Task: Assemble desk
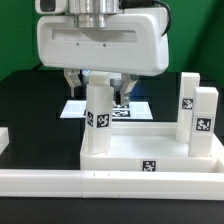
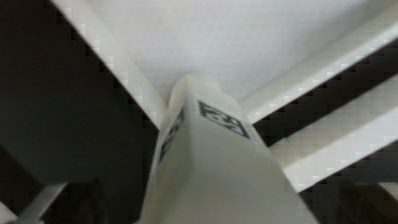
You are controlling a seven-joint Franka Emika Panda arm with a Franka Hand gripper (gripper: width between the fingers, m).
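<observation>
Exterior view: standing upright in the tabletop (image 1: 120, 158), two legs at that view's left, one behind the other, two more legs (image 1: 199, 118) rising at the right side. Astride the top of the near left leg, gripper (image 1: 102, 88) with jaws spread, gripping nothing. Wrist view: looking straight down the leg (image 2: 210, 150), a finger (image 2: 39, 200) showing well clear of it. Likely wrapping up a leg fitting. Next: lifting clear.
</observation>
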